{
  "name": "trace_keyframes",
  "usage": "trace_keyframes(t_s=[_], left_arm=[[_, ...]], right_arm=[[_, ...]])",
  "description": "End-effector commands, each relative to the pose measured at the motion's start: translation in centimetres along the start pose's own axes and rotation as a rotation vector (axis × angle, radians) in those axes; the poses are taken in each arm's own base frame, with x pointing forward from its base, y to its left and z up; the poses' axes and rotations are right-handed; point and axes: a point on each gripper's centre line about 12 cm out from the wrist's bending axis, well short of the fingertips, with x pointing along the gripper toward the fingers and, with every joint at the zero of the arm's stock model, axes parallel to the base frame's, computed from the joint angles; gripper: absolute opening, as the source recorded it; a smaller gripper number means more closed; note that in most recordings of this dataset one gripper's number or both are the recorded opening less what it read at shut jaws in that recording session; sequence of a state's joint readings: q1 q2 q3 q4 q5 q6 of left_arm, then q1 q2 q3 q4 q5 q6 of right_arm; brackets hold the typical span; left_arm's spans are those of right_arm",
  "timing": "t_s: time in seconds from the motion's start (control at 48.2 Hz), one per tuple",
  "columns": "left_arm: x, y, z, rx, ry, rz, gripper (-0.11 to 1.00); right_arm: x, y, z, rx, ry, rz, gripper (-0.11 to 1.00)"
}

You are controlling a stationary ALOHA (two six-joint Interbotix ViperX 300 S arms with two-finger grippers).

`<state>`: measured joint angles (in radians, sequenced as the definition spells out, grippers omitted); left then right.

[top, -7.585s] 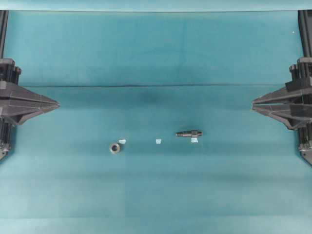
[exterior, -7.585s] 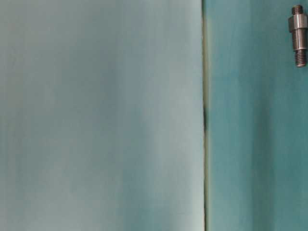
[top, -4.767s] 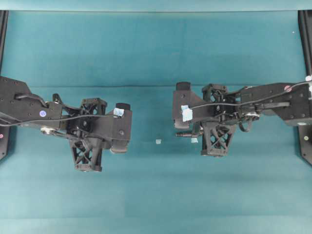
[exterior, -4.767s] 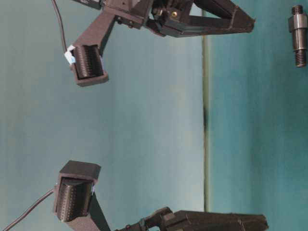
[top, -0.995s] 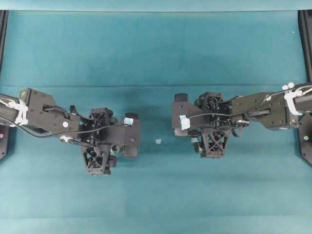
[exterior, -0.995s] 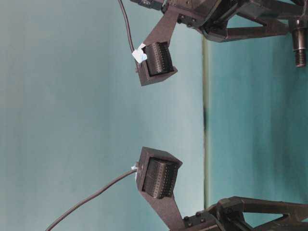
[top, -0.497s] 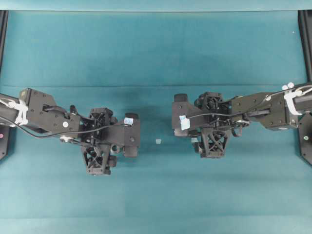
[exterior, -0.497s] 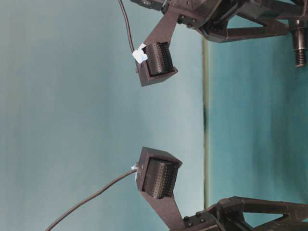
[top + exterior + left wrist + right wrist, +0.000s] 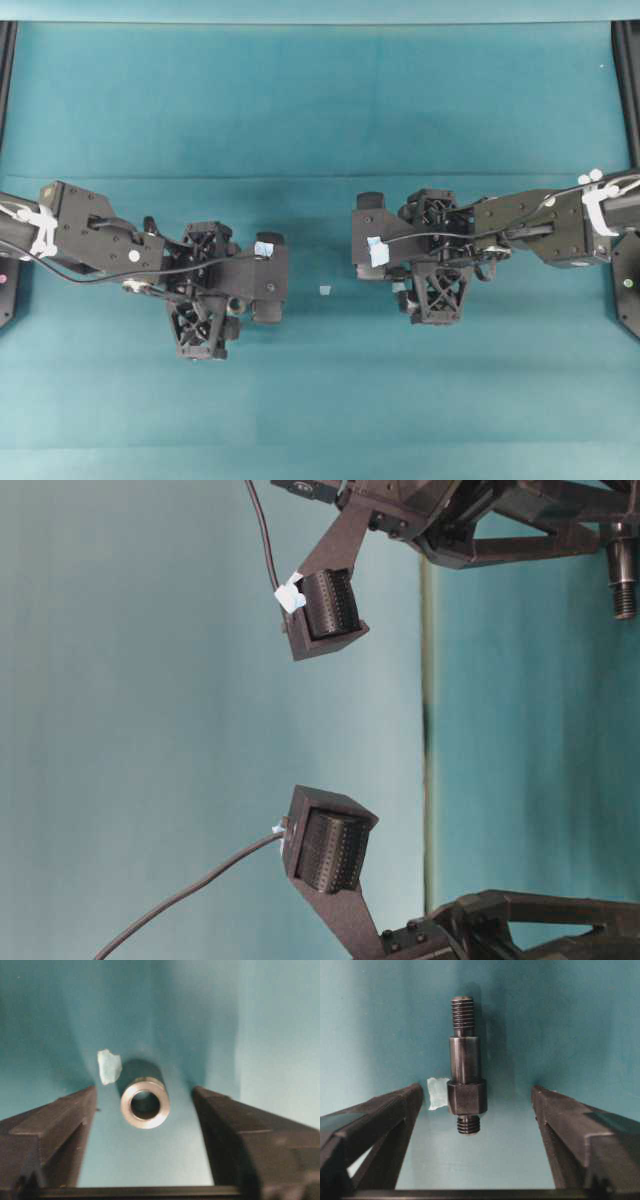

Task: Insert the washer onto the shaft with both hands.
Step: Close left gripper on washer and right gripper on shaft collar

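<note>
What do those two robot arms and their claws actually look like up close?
Both are matte black. The left gripper and right gripper carry open lattice frames, thin black cables, pale blue tape tags and white cable ties near the wrists. Each ends in broad, wedge-shaped black fingers.

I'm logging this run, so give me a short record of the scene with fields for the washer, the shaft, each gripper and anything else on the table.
washer: lies on the teal mat, between the left gripper's fingers, touching neither
shaft: lies flat on the mat, between the right gripper's fingers, threaded at both ends
left gripper: open, straddling the washer
right gripper: open, straddling the shaft
tape scraps: one beside the washer, one beside the shaft, one between the arms
task state: neither part gripped yet
</note>
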<state>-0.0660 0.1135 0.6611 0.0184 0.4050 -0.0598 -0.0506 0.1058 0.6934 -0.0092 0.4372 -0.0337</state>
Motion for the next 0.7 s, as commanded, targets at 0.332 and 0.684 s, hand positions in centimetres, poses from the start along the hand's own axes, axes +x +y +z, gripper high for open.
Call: trace_keyframes(t_s=[0.332,0.684], left_arm=[[-0.40,-0.23,-0.68,0.012,0.000,-0.002,0.36],[-0.74,-0.37,-0.07,0.016,-0.038,-0.006,0.36]], right_arm=[[-0.05,-0.70,0.28,0.008,-0.009,-0.008,0.09],[-0.12,-0.75,0.34,0.011,-0.010,-0.008,0.00]])
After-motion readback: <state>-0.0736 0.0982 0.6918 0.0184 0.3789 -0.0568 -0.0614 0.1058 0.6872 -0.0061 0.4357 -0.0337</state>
